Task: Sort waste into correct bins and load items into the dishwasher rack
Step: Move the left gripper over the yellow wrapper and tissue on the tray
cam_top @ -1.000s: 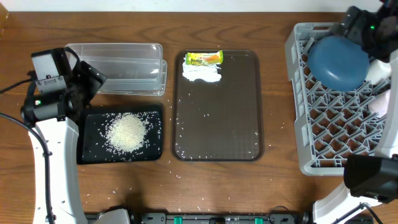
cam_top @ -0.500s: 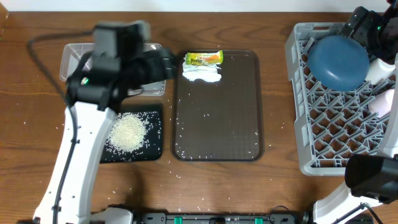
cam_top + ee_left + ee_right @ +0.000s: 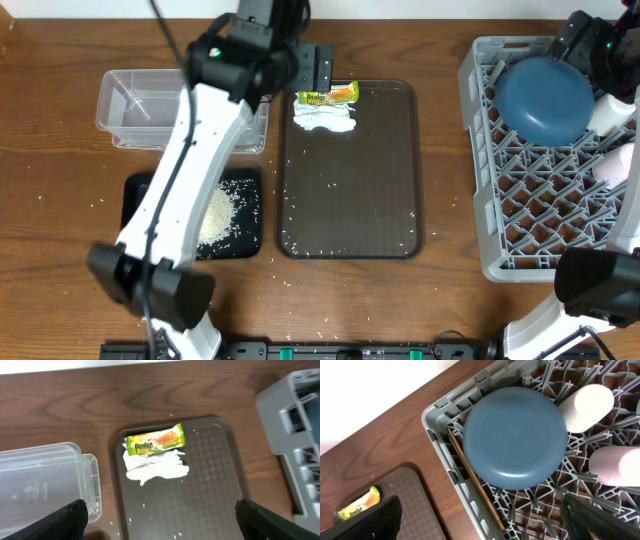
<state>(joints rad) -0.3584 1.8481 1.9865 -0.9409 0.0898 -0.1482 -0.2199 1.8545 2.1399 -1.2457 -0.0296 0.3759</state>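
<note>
**Left hand** (image 3: 160,507). My fingers stand wide apart and grip nothing. The hand hangs above the far end of the dark-brown serving tray (image 3: 350,200). Below it lies the yellow-green snack wrapper (image 3: 155,441), with the crumpled white napkin (image 3: 155,466) touching its near edge. Both rest in the tray's far left corner. Stray grains dot the tray's surface and the counter (image 3: 440,300) around it.

**Bins.** The clear tub (image 3: 180,105) sits left of the serving tray, at the far side. The black tray (image 3: 138,205) lies just in front of the tub and carries a heap of white rice (image 3: 218,215). In the overhead view my left arm crosses over part of the black tray.

**Right hand** (image 3: 481,502). My fingers are likewise spread, with nothing between them. The hand is over the far corner of the dishwasher rack (image 3: 440,445) nearest the serving tray.

**Rack contents.**
- The dark-blue bowl (image 3: 515,435) lies upside down on the pegs in that corner.
- The wooden chopsticks (image 3: 475,485) lie inside the rack along the wall that faces the serving tray, and they pass partly under the bowl's rim.
- A paler cup (image 3: 585,407) and a pink cup (image 3: 615,466) rest among the pegs beyond the bowl. The paler cup is just beside the bowl's rim.
</note>
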